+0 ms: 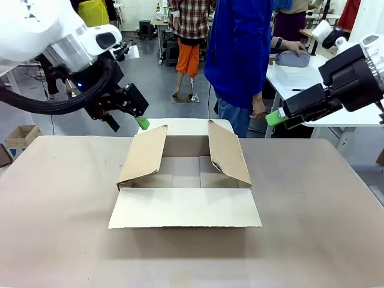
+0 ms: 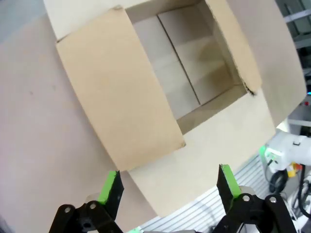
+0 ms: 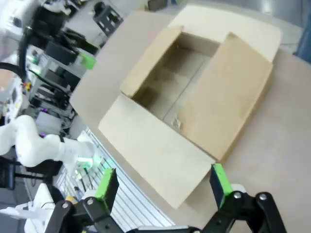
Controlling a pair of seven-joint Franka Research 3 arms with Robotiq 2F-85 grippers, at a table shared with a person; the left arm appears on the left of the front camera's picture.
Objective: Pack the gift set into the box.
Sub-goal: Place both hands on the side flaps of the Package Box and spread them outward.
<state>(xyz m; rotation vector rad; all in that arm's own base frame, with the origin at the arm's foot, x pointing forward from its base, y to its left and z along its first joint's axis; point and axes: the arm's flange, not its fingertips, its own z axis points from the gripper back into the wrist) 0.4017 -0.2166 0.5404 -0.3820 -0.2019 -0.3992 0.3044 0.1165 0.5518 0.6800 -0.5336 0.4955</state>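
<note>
The big brown box [image 1: 186,207] sits in the middle of the brown worktop [image 1: 60,198]. The front and back flaps are folded out, the side flaps lean in over the opening, and its floor is bare.

The left pincer [image 1: 129,120] hangs in the air above the box's far left corner. Seen from the left wrist, the left pincer [image 2: 170,182] is spread wide and holds nothing. The right pincer [image 1: 277,117] hangs off to the far right. Its own view shows the right pincer [image 3: 163,187] wide apart too, with nothing in it.

A person in blue [image 1: 240,54] stands behind the box. On the white worktop [image 1: 312,81] farther back lies a grey soft-looking thing [image 1: 292,58] under a hand. It may be part of the gift set, but it is too small to be sure.

If it is cloth, it would likely be light and floppy. A pinch on a bunched fold near its middle should hold it best.
</note>
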